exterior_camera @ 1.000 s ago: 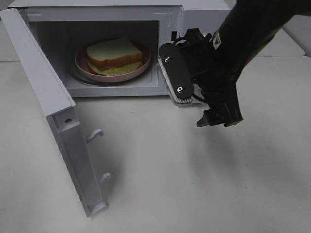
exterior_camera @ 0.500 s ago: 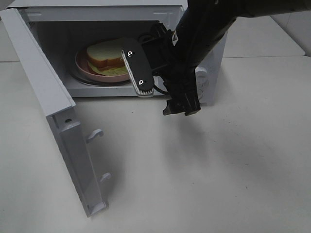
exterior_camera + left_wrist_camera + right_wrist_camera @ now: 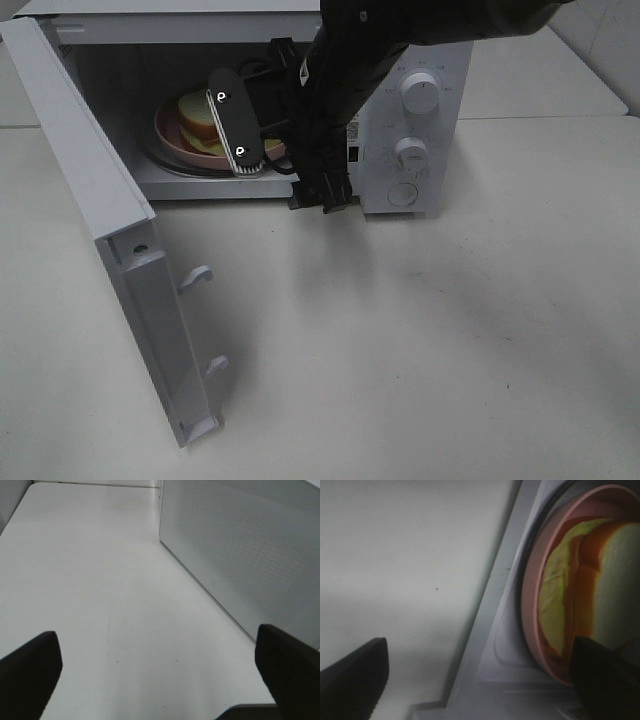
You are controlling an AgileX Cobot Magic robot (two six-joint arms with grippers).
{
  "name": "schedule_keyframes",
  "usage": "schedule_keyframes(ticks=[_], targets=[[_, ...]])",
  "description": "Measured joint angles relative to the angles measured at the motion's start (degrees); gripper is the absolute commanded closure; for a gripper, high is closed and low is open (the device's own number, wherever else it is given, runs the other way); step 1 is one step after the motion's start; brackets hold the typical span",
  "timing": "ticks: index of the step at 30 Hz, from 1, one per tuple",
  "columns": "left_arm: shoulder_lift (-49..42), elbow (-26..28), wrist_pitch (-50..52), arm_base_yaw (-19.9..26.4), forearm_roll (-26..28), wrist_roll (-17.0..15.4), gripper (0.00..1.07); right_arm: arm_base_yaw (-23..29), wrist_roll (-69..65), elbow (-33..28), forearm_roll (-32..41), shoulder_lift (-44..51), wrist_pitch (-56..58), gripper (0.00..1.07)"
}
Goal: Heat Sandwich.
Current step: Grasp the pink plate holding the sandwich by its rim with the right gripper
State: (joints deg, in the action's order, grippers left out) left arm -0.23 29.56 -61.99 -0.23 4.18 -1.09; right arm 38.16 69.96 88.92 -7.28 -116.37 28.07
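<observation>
White table point(image 3: 420, 360) lies nearest me, and over it my left gripper point(image 3: 160, 680) hangs with jaws spread wide and nothing between them, beside a dotted white panel of the microwave point(image 3: 420, 140). Past the swung-open door point(image 3: 110, 250), my right gripper point(image 3: 477, 680) is at the oven mouth, jaws likewise wide and empty, just beside the sandwich point(image 3: 192, 106), which rests on the pink plate point(image 3: 160, 128) inside. I judge loading done, with shutting the door and setting the dials point(image 3: 420, 95) left.
</observation>
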Motion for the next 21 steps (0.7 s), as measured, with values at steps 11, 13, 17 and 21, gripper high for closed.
schedule_keyframes(ticks=[11, 13, 17, 21], targets=[[0.0, 0.0, 0.0, 0.0, 0.0, 0.0, 0.09, 0.0, -0.7, 10.1, 0.0, -9.2, -0.3, 0.20], [0.0, 0.0, 0.0, 0.0, 0.0, 0.0, 0.09, 0.0, -1.5, 12.7, 0.1, -11.3, -0.4, 0.20], [0.0, 0.0, 0.0, 0.0, 0.0, 0.0, 0.09, 0.0, -1.7, 16.4, 0.1, -14.2, -0.3, 0.21], [0.0, 0.0, 0.0, 0.0, 0.0, 0.0, 0.09, 0.0, -3.2, 20.5, 0.1, -17.0, -0.1, 0.21]])
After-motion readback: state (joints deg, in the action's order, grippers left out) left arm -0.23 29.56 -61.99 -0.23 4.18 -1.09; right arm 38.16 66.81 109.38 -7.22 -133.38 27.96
